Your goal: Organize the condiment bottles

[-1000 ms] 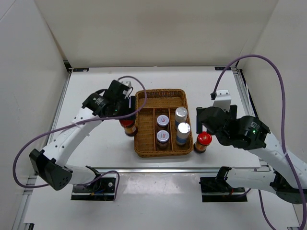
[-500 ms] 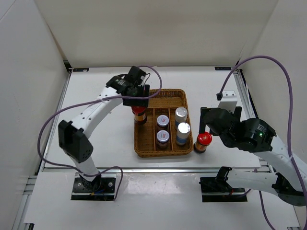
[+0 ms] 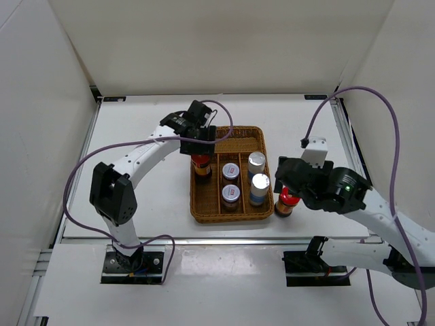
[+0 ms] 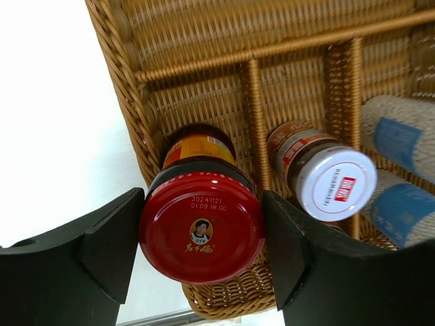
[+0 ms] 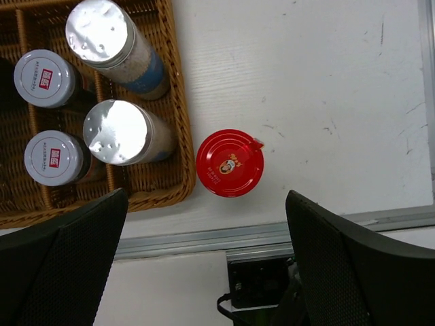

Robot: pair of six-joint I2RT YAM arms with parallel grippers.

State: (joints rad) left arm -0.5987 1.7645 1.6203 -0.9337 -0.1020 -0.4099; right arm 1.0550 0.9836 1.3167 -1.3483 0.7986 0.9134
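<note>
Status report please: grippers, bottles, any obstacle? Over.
Left gripper shut on red-capped bottle, in left slot of tray. Right gripper open above other red-capped bottle, beside tray. Nothing in the way.

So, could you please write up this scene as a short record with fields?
tray: wicker, divided into slots
left slot: red-capped bottle, gripped by the left tool; cannot tell whether it rests on the bottom
middle slot: two brown jars
right slot: two silver-capped bottles
outside tray: second red-capped bottle, upright on the table by the tray's right wall
right tool: open, above that bottle, not touching
</note>
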